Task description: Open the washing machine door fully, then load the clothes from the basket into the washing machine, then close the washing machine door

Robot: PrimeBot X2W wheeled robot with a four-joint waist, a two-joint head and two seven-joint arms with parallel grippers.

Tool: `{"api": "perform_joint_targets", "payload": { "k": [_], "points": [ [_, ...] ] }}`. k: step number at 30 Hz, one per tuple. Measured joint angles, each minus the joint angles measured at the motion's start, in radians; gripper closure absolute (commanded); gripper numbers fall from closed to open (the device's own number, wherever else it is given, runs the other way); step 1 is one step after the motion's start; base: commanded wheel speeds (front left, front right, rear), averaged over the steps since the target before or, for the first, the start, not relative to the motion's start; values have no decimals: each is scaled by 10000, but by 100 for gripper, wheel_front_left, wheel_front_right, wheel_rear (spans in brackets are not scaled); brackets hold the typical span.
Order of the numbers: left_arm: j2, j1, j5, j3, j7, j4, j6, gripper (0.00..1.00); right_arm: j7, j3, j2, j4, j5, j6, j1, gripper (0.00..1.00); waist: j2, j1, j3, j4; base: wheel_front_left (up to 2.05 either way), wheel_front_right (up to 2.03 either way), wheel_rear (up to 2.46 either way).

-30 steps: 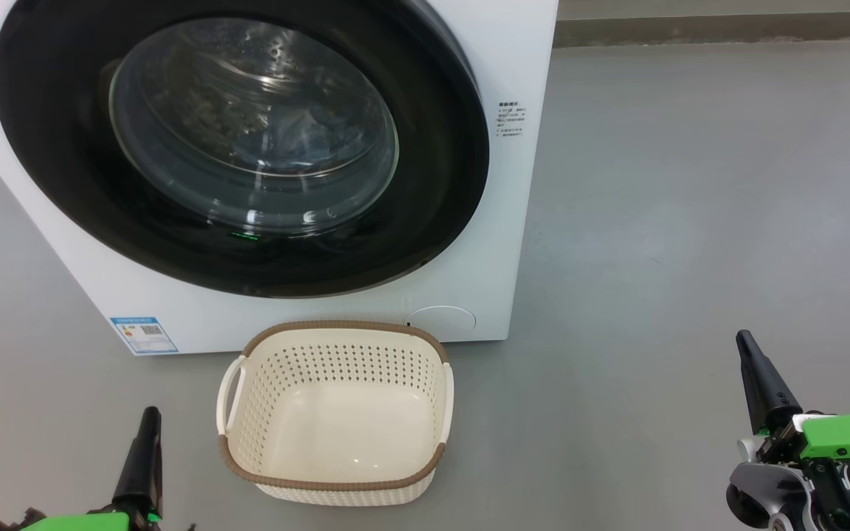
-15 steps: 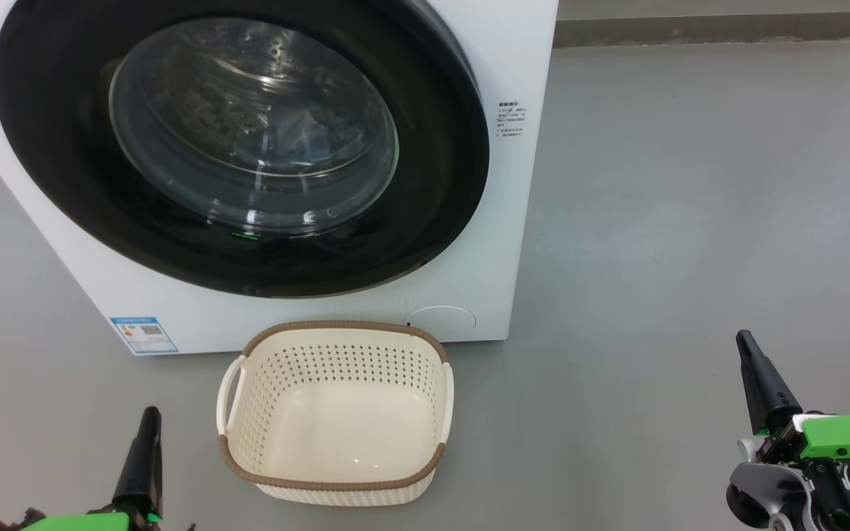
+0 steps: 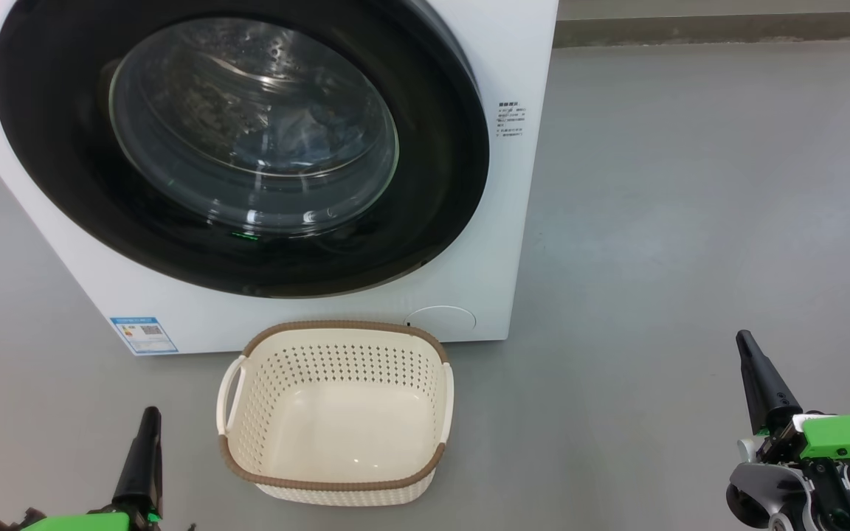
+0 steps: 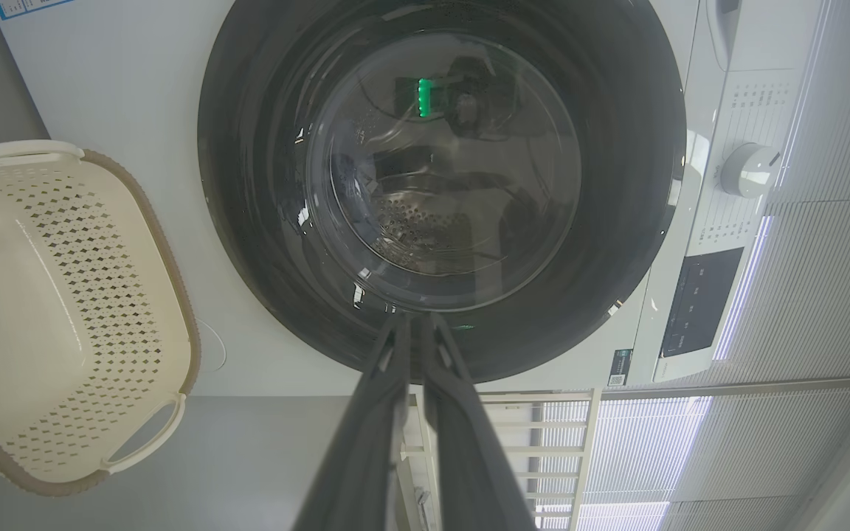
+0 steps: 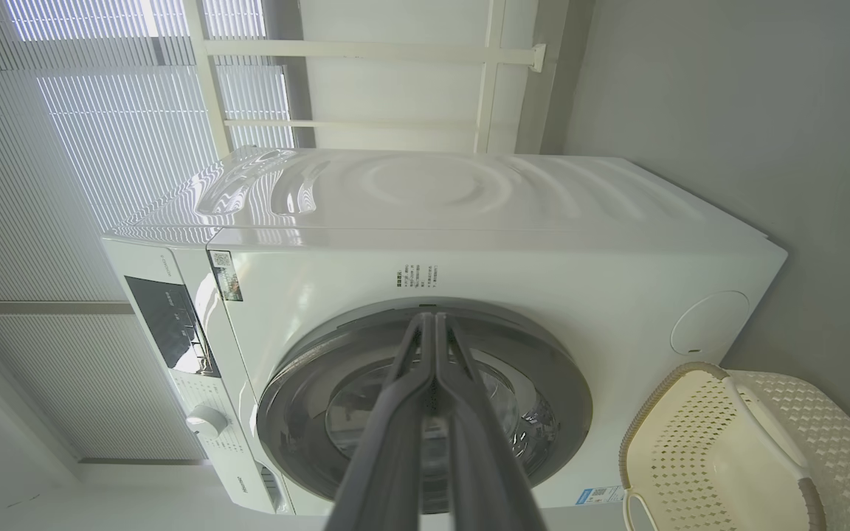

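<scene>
Closing step looks done: washing machine door [image 3: 248,125] shut, basket [image 3: 336,361] empty, bluish clothes [image 3: 307,136] seemingly inside. Both left gripper [image 3: 150,420] and right gripper [image 3: 746,345] pressed together, empty. Next: probably nothing.

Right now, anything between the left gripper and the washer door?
Nothing visible. The left gripper, shut, points at the closed door across bare floor. The empty basket sits off to its side, in front of the washing machine, not in that line.
</scene>
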Motion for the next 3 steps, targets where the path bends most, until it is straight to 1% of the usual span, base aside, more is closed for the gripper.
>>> {"api": "perform_joint_targets", "payload": {
  "k": [3],
  "points": [
    [0,0,0,0,2,0,0,100,0,-2,0,0,0,0,0,100,0,0,0,0,0,0,0]
  ]
}}
